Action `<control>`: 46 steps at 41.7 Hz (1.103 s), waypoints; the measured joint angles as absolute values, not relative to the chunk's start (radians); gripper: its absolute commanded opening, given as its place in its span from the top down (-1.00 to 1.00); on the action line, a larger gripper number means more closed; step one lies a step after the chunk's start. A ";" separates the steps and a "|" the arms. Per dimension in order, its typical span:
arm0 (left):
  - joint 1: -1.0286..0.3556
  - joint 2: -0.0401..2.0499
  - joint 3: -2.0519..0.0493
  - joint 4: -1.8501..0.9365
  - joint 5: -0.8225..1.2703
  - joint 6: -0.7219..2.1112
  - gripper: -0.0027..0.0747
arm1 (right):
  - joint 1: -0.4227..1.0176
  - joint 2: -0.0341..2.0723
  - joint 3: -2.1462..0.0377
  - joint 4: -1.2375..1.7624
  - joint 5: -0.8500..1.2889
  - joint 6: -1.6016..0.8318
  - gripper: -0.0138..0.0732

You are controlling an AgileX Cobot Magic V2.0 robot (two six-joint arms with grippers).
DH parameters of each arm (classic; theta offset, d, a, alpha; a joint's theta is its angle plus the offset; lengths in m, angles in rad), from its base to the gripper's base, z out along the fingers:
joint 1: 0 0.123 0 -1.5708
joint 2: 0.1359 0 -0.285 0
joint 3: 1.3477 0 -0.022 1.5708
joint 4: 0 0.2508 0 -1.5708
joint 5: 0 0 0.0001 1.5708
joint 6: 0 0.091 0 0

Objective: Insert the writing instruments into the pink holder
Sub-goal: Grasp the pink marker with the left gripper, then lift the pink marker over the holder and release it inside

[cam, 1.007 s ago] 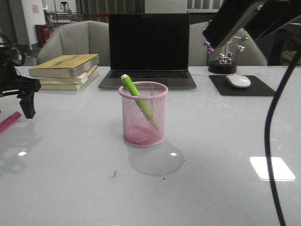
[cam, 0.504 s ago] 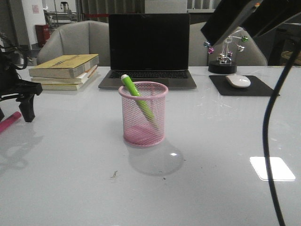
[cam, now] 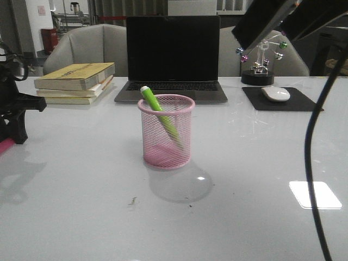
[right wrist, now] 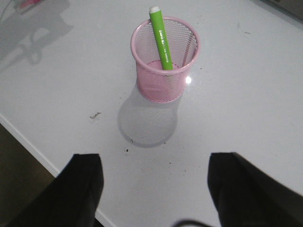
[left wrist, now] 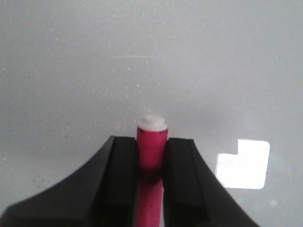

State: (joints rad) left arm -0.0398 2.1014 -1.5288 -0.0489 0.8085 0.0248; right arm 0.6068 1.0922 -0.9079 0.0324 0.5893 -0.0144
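Note:
The pink holder (cam: 166, 136) stands upright mid-table, also seen from above in the right wrist view (right wrist: 165, 71). The lime green marker (cam: 157, 111) leans inside it, pale tip up (right wrist: 160, 40). My left gripper (cam: 16, 122) is low at the table's far left. In the left wrist view it (left wrist: 152, 140) is shut on the magenta marker (left wrist: 151, 149), pale tip poking out past the fingers. A bit of that marker (cam: 4, 145) shows at the front view's left edge. My right gripper (right wrist: 156, 189) hangs open above the near table, short of the holder, empty.
A laptop (cam: 172, 54) stands behind the holder, stacked books (cam: 76, 81) at the back left. A mouse (cam: 275, 93) on a black pad and a desk ornament (cam: 261, 60) sit back right. A black cable (cam: 312, 163) hangs at the right.
My left gripper has shifted left and down over the magenta marker, which now shows far less in the front view. The holder and green marker have not moved.

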 measured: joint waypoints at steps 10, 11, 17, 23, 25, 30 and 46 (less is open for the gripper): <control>-0.123 1.801 -1.252 -0.049 0.531 0.038 0.70 | 0.607 0.983 -0.821 0.030 0.541 -0.014 -0.63; -0.138 1.759 -1.226 -0.049 0.492 0.039 0.70 | 0.607 0.964 -0.805 0.026 0.530 -0.014 -0.63; -0.230 1.557 -1.065 -0.055 0.300 0.040 0.70 | 0.607 0.870 -0.731 0.013 0.499 -0.014 -0.63; -0.355 1.382 -0.914 -0.079 0.030 0.040 0.70 | 0.607 0.788 -0.674 0.000 0.499 -0.014 -0.63; -0.398 1.345 -0.870 -0.081 -0.058 0.040 0.70 | 0.607 0.766 -0.659 0.000 0.498 -0.014 -0.63; -0.530 1.308 -0.804 -0.084 -0.282 0.040 0.70 | 0.607 0.722 -0.630 0.000 0.498 -0.014 -0.63; -0.704 1.601 -0.795 -0.086 -0.911 0.024 0.70 | 0.607 0.709 -0.621 0.000 0.498 -0.014 -0.63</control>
State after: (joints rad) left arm -0.7039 1.6013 -0.7955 -0.0858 -0.9110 0.0241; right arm 0.6068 0.7092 -0.6213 0.0000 0.4976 -0.0144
